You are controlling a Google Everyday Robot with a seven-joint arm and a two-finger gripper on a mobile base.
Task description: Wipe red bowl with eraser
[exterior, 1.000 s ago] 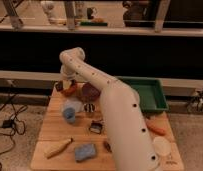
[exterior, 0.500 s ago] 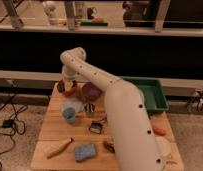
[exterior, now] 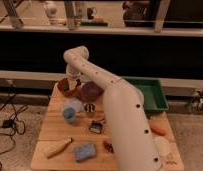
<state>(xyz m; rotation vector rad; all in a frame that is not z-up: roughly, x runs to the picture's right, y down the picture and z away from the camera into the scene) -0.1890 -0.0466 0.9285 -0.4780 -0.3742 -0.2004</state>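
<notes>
As gripper (exterior: 71, 84) hangs over red bowl (exterior: 64, 90): round, shallow, brownish inside.

Smooth plastic-looking arm (exterior: 126, 116), claw (exterior: 71, 80) at the red bowl (exterior: 66, 89); matt wooden table (exterior: 54, 128); green plastic tray (exterior: 151, 93).

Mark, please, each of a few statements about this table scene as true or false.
1. The tool is right above the red bowl, at the far left of the table. True.
2. The green tray sits on the left side of the picture. False: it sits on the right side, behind the arm.
3. The blue sponge lies near the table's front edge. True.
4. The maroon dish is stacked inside the red bowl. False: it stands beside the bowl, to its right in the picture.
</notes>
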